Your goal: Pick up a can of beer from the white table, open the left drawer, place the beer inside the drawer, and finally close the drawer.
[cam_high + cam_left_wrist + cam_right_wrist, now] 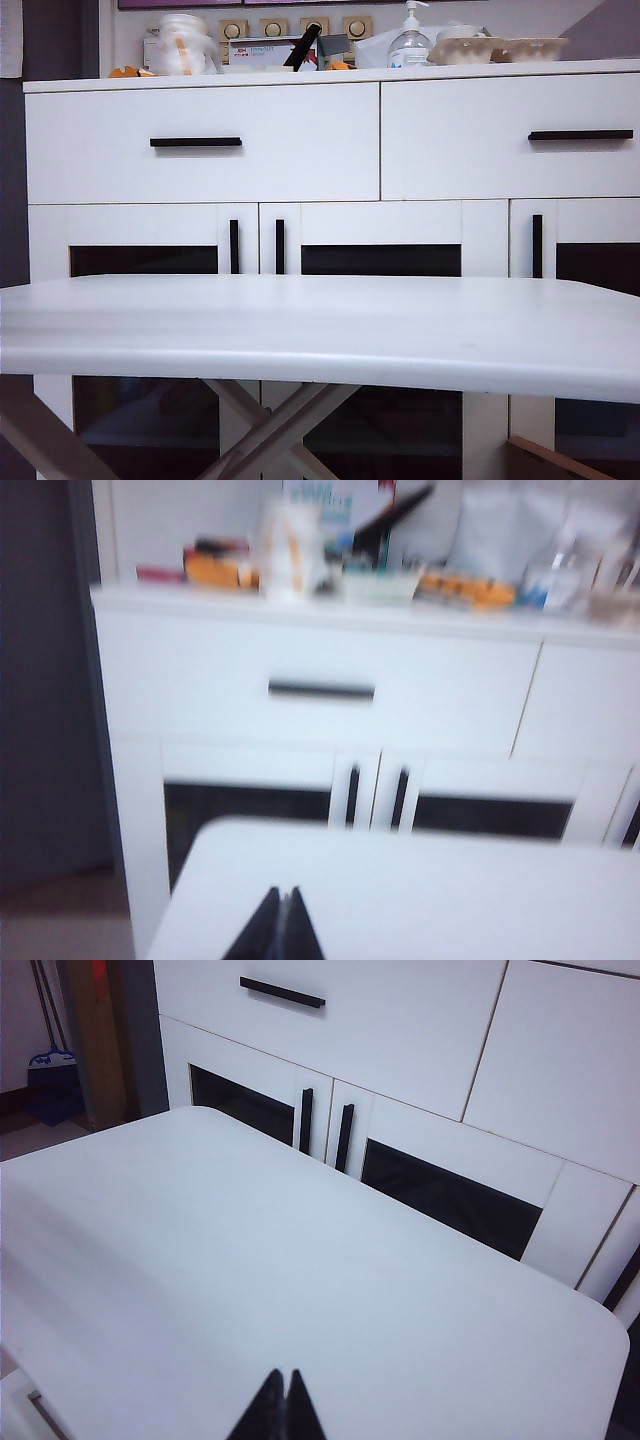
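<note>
With both my left gripper (282,905) and right gripper (281,1390) pinched shut, empty, above the table (330,330), no can in sight and the left drawer (200,143) closed, I risked groping blindly.

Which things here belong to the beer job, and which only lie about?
Job: white table; left drawer, shut; left pincer and right pincer, both shut over the table. No can visible.
Lying about: pump bottle; egg trays; right drawer.
</note>
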Controlling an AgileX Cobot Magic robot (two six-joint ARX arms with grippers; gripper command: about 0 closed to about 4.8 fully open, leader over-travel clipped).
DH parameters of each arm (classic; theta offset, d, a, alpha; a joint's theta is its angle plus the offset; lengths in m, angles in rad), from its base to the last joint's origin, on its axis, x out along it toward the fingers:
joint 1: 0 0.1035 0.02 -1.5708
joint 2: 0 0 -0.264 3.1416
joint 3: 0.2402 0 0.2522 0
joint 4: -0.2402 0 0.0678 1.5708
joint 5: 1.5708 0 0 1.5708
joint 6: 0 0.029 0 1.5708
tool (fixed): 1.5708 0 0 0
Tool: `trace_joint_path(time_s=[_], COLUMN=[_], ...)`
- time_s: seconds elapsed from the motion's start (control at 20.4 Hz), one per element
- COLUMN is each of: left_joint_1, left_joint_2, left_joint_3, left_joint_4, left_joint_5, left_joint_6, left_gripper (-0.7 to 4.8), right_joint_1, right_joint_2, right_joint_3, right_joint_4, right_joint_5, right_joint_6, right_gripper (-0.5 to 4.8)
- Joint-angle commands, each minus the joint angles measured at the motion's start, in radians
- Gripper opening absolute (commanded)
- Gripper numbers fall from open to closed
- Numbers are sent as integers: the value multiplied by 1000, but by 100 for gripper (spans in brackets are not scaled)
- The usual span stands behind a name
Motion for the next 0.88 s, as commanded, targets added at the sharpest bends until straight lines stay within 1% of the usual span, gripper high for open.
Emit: trace_joint_path(time_s=[0.05, 0.1, 0.29, 0.44, 0.64, 0.73, 0.88], left_joint_1=[1, 1, 1, 0, 1, 5, 60], left_joint_2=[-14, -14, -14, -16, -76, -123, -165], left_joint_3=[-113, -144, -332, -422, -491, -536, -613], left_joint_4=[31, 43, 192, 263, 325, 333, 334], left_joint_5=[-3, -3, 0, 1, 1, -3, 12], left_joint_6=[2, 0, -4, -2, -2, 2, 3], left_gripper=[-6, -6, -6, -6, -6, -6, -6], right_joint_1=[2, 2, 2, 2, 2, 2, 2], right_joint_2=[0, 0, 0, 0, 0, 0, 0], right_joint_3=[5, 5, 5, 5, 5, 5, 5], right_joint_4=[14, 14, 14, 14, 14, 14, 14], right_joint_5=[0, 0, 0, 0, 0, 0, 0], right_joint_6=[1, 1, 1, 1, 1, 1, 1], right_gripper=[0, -1, -1, -1, -1, -1, -1])
